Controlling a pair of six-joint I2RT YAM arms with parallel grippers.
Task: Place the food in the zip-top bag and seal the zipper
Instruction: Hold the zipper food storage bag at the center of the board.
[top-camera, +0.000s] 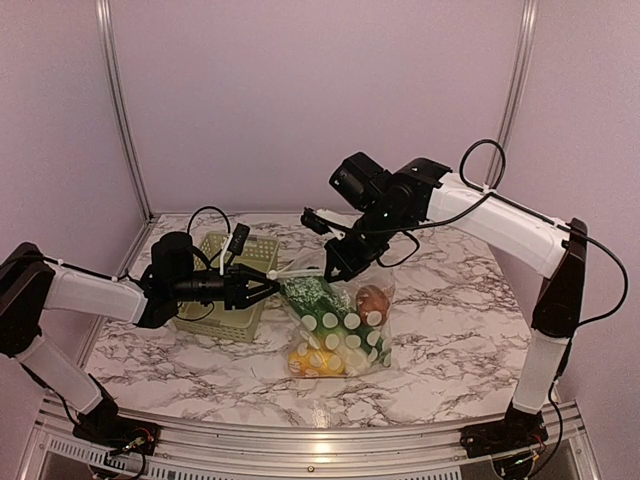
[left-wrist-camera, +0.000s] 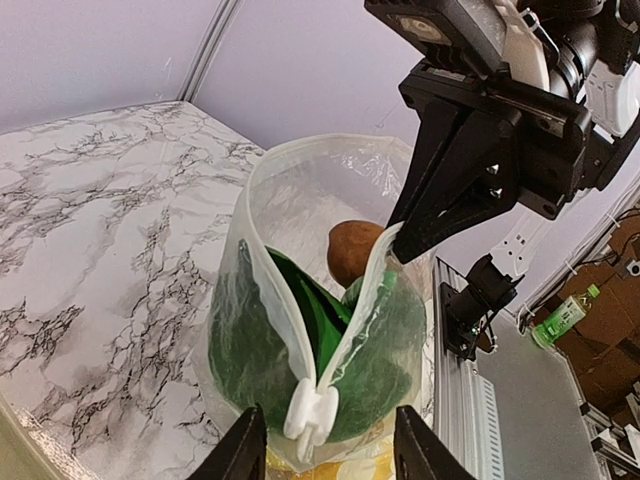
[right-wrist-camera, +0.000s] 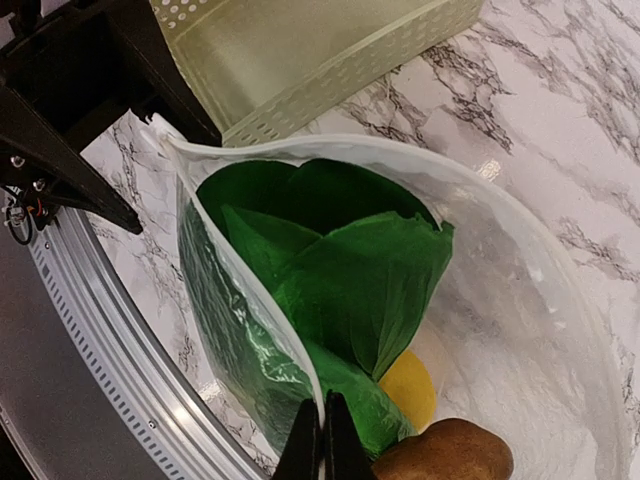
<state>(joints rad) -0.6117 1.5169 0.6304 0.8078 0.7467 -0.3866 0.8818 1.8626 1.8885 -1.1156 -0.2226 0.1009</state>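
**Two pincers work the mouth of one loaded bag on the counter.**

The right pincer is clamped together on the far end of the bag's mouth edge. It holds that edge up, likely so the zipper stays taut and clear of the counter for closing. The left pincer has its fingers apart, one on each side of the single white slider, without visibly touching it. It looks set to close on the slider and draw it toward the right pincer. Between the two pincers the mouth gapes open. Under the right pincer lie one leafy green, one lemon and one brown round piece; more may hide beneath the leaves. One pale green basket sits just beside the left pincer.
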